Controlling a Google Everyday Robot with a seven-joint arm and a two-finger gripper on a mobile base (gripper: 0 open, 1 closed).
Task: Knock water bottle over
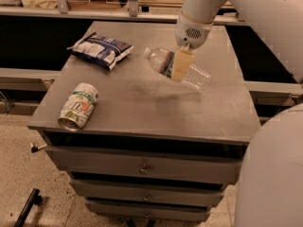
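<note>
The water bottle (160, 60) is a clear ribbed plastic bottle with a white cap. It is tipped far over on the grey cabinet top (142, 112), its cap pointing to the back left and its base to the right, low over the surface. My gripper (180, 70) reaches down from the white arm (196, 18) and lies across the bottle's middle, touching it and covering its label band.
A green-and-white soda can (78, 105) lies on its side at the front left. A blue-and-white snack bag (100, 48) lies at the back left. The cabinet has drawers (142, 167) below. My white body (274, 174) fills the lower right. A shelf runs behind the cabinet.
</note>
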